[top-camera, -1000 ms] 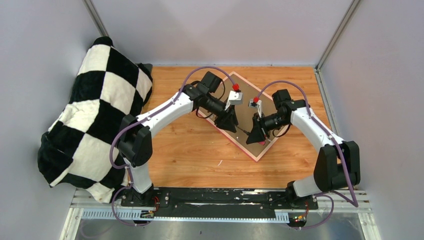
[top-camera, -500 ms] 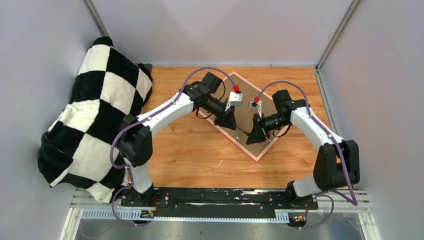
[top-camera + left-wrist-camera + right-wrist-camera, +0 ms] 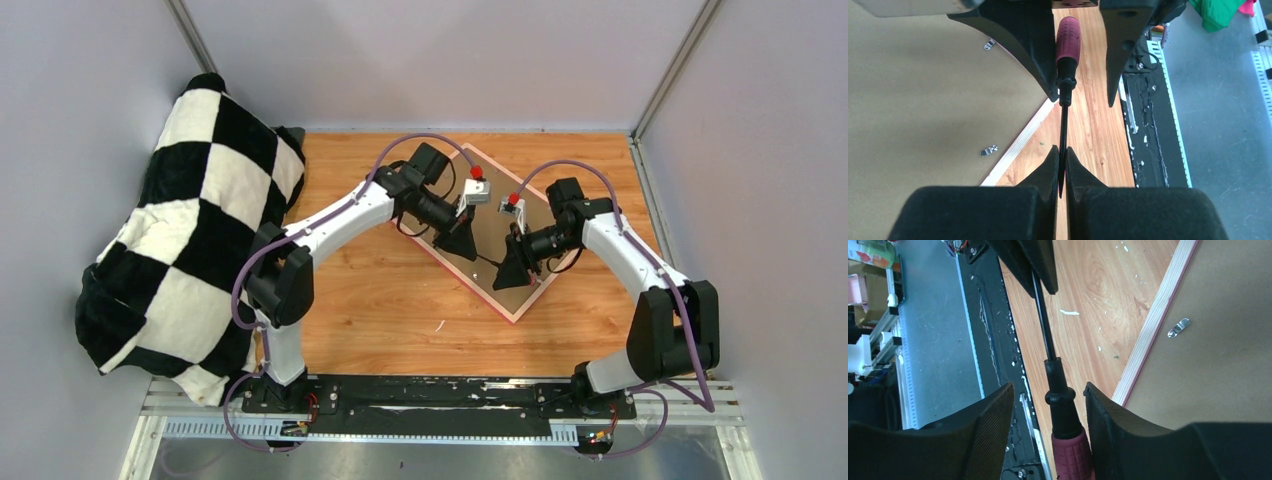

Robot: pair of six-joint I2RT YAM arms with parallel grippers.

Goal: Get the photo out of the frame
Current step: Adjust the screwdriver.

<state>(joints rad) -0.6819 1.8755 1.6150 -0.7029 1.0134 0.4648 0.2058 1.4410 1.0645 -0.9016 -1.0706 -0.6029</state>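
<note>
From where I stood, the black rail (image 3: 440,392) carrying the two arm bases ran along the near edge of the wooden table (image 3: 370,310). Beyond it both arms reached in over the middle of the table and met above the frame (image 3: 1153,325).

The frame lay flat and face down, turned cornerwise with one corner pointing back toward the rail. A narrow pink edge ran round the plain brown backing board (image 3: 1218,340). Small metal clips (image 3: 1178,328) sat on the board near its rim. The photo could not be seen, since only the back of the frame showed.

A screwdriver (image 3: 1064,115) spanned the gap between the two grippers, over the frame's near side. The left gripper (image 3: 462,243) was pinched tight on the thin black shaft near its tip. The right gripper (image 3: 512,272) stood with its jaws parted round the dark red handle. The handle lay against one finger, and a clear gap showed on the other side.

Off to the left, a black-and-white chequered blanket (image 3: 190,240) was heaped against the wall, overhanging the table's left edge. Plain grey walls (image 3: 450,60) closed the far side.
</note>
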